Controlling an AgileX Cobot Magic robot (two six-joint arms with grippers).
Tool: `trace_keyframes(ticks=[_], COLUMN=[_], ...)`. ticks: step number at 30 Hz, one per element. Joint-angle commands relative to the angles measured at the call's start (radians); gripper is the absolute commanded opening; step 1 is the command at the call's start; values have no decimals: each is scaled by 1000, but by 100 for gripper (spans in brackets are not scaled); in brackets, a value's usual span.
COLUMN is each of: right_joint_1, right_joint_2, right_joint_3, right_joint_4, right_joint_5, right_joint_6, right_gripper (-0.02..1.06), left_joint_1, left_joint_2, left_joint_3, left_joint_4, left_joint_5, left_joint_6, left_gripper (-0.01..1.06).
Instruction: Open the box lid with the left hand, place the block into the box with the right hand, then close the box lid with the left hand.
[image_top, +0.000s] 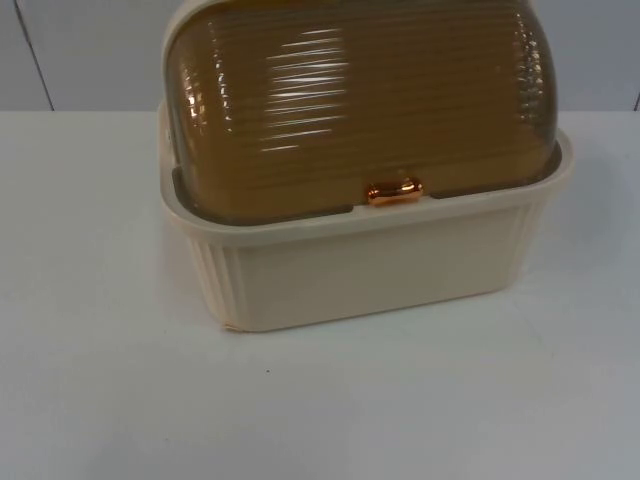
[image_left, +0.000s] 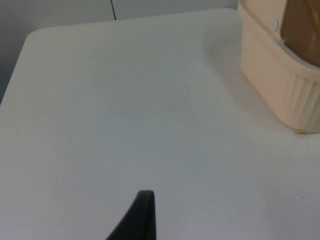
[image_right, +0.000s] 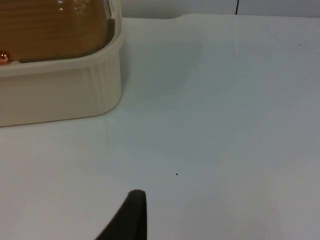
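Box (image_top: 380, 265), cream, ribbed at the corners, standing on the white table (image_top: 100, 380) toward its far edge, close to the grey wall (image_top: 90, 50). Lid (image_top: 350, 110) amber, see-through, domed and ribbed, shut down on the box rim, with a small copper knob (image_top: 394, 191) at the middle of its front edge. Left gripper (image_left: 137, 220) hanging over bare table at the left of the box, well apart from it; one black fingertip (image_left: 142, 212) in the left wrist view, nothing touching it; how far the fingers stand apart cannot be told, but nothing is held. From that wrist, the box's left end (image_left: 280, 85) seen with the rounded table corner and the wall behind. Right gripper (image_right: 127, 220) likewise over bare table at the right of the box, well apart from it; one black fingertip (image_right: 132, 210) in the right wrist view, free of any object; spread of the fingers cannot be told here either. From that wrist, the box's right front corner (image_right: 105, 80) seen with the lid (image_right: 50, 25) shut and the knob (image_right: 4, 57) at the front rim. Block not made out; contents of the box hidden behind the tinted lid.
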Motion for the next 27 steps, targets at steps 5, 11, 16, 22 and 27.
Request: trace_keyframes(ticks=[5,11,16,22,27], right_joint_1=[-2,-2,-2,-2,-11], right_joint_2=[-2,-2,-2,-2,-2], right_joint_3=[2,2,2,2,2], right_joint_4=[0,0,-1,-3,-1], right_joint_5=[-3,-3,-3,-3,-3], right_joint_6=[2,2,2,2,2], right_gripper=[105,105,105,105,105], left_joint_1=[-6,-6,-6,-6,-6], left_joint_2=[-5,-5,-5,-5,-5], left_joint_3=[5,5,5,5,5], left_joint_4=[4,4,4,4,4], left_joint_5=[2,2,2,2,2], left_joint_6=[-6,-6,-6,-6,-6], left_gripper=[104,104,104,104,104])
